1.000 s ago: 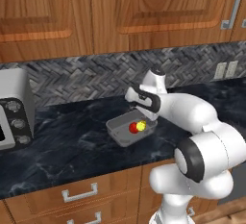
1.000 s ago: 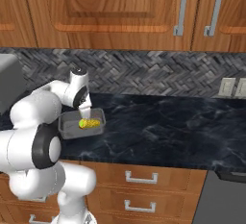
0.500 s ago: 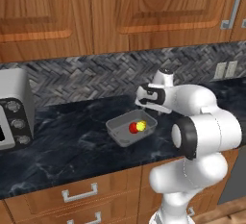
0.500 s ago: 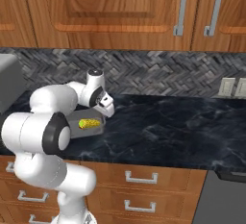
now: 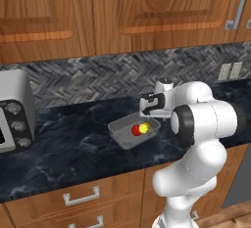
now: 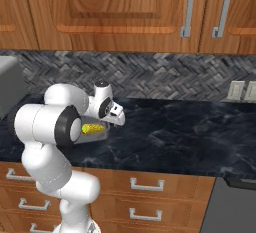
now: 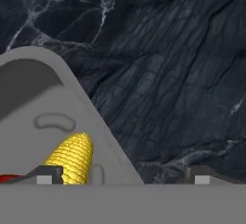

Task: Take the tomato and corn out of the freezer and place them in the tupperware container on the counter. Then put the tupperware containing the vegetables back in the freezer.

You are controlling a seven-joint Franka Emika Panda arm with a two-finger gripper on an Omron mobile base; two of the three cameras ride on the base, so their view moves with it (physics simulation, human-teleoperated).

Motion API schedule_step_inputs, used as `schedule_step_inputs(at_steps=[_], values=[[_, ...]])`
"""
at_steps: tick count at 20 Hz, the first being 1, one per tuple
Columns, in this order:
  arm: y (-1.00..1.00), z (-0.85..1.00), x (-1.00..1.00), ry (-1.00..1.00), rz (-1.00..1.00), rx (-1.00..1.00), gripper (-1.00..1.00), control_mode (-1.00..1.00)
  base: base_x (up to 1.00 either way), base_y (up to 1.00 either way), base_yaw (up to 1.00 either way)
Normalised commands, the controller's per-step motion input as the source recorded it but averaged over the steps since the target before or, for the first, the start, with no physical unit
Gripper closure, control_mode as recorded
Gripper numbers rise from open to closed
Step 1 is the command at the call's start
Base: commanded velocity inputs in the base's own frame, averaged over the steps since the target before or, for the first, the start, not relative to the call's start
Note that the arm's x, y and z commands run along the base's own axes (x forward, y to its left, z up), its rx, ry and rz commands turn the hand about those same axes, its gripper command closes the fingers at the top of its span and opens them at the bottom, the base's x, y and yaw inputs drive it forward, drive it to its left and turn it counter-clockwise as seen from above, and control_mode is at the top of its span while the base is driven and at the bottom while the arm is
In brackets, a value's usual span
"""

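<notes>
Gripper (image 5: 147,105): fingers spread wide, holding nothing; poised just above the right-hand rim of the tray in the left base view. In the hand view, one dark tip over the tray beside the corn, the other over bare stone, so straddling the rim.
Corn (image 7: 72,158): bright yellow, ribbed, lying inside the tray close against its wall; touching the tomato in the left base view.
Tomato (image 5: 136,130): small red ball, resting in the tray just left of the corn.
Tupperware container (image 5: 120,133): shallow grey tray, lidless, flat on the counter near its middle, both vegetables already inside.
Counter (image 5: 59,148): dark marbled stone, tray well clear of the front edge.
Handling, as a judgement: tray likely light and stiff, smooth-walled and so prone to slip; loose contents apt to roll if tipped, the tomato especially. Best hold probably across the raised rim on a long side, one finger inside and one outside, kept level while carried.
Toaster oven (image 5: 12,112): silver box at far left of the counter, well apart from the tray.
Change from a second ago: hand then hung over the tray's centre, now shifted to its right rim and turned; tray, corn and tomato unmoved.
</notes>
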Motion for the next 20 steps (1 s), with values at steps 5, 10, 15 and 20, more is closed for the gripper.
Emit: schedule_step_inputs(at_steps=[5, 10, 15, 20], values=[[-0.10, -0.35, 0.30, -0.02, 0.12, 0.01, -1.00, -1.00, 0.00, 0.00, 0.00], [0.00, -0.20, 0.52, 0.00, 0.08, 0.03, -1.00, -1.00, 0.00, 0.00, 0.00], [0.00, -0.02, 0.29, 0.00, 0.07, 0.00, -1.00, -1.00, 0.00, 0.00, 0.00], [0.25, -0.38, -0.14, 0.00, 0.01, 0.01, -1.00, -1.00, 0.00, 0.00, 0.00]])
